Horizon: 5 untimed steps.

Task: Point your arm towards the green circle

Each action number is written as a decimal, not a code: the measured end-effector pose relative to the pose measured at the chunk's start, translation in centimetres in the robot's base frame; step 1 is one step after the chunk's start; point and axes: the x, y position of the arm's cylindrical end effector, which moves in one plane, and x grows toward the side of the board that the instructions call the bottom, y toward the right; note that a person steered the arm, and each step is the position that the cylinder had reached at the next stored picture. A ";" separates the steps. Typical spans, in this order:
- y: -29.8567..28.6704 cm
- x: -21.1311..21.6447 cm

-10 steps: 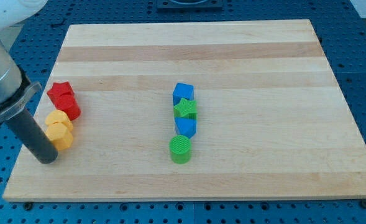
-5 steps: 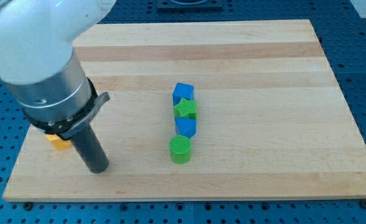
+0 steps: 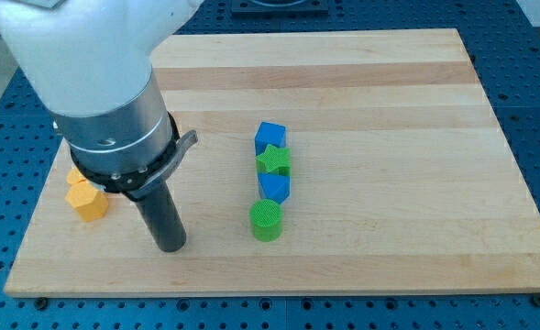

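The green circle (image 3: 267, 221) is a short green cylinder at the bottom end of a column of blocks in the middle of the wooden board (image 3: 380, 110). Above it stand a blue block (image 3: 274, 188), a green star (image 3: 274, 161) and a blue cube (image 3: 270, 137). My tip (image 3: 170, 245) rests on the board to the left of the green circle, about a hundred pixels away and slightly lower in the view. It touches no block.
Yellow blocks (image 3: 87, 198) lie at the board's left edge, partly hidden behind the arm's large grey body (image 3: 114, 110). The red blocks seen earlier are hidden by the arm.
My tip has slid to the right along the bottom part of the board, from beside the yellow blocks toward the green circle. No block has moved.
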 end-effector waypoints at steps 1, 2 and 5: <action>2.3 1.4; 7.6 3.7; 9.2 1.3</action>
